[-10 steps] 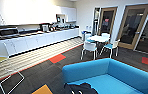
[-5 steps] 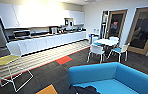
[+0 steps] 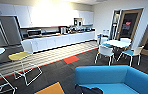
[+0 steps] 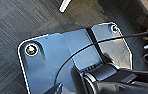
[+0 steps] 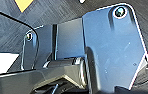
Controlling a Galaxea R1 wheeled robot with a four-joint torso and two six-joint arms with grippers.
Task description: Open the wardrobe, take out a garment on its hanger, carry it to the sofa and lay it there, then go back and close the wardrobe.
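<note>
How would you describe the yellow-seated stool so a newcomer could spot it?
Start at the long white kitchen counter along the far wall. In front of its left end stands the stool, on thin white wire legs. Unlike the white chairs by the round table, its seat is yellow.

No legible text, label, brand or number anywhere. A red sign on the dark glass door in the head view, its lettering too blurred to read. No readable markings on the microwave or the white cabinets.
</note>
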